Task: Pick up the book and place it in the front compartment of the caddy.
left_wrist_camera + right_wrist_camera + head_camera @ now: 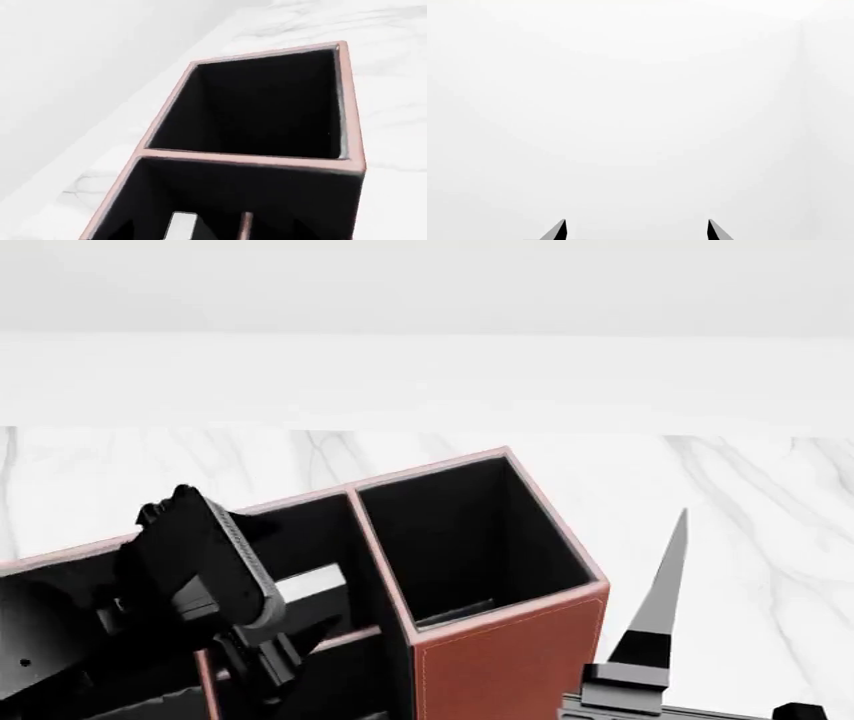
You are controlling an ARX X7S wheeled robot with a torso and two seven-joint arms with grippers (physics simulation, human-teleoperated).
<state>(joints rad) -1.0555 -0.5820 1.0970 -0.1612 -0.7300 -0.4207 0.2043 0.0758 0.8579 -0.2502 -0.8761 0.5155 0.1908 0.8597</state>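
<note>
The caddy [514, 660] is a reddish-brown box with black lining; its tall end section stands at the right in the head view. My left arm reaches down over the lower compartments beside that section, and the left gripper [274, 658] is dark against the lining, so its jaws are unclear. A white strip [318, 585] like the book's page edges shows inside a lower compartment, and also in the left wrist view [182, 226], beside a thin divider [245, 225]. The black cover is not distinguishable. My right gripper [636, 230] is open and empty, one finger [665, 585] pointing up right of the caddy.
The caddy [352, 100] stands on a white marble counter [747, 500] with a pale wall behind. The right wrist view shows blank white surface and the gripper's two dark fingertips at the bottom edge.
</note>
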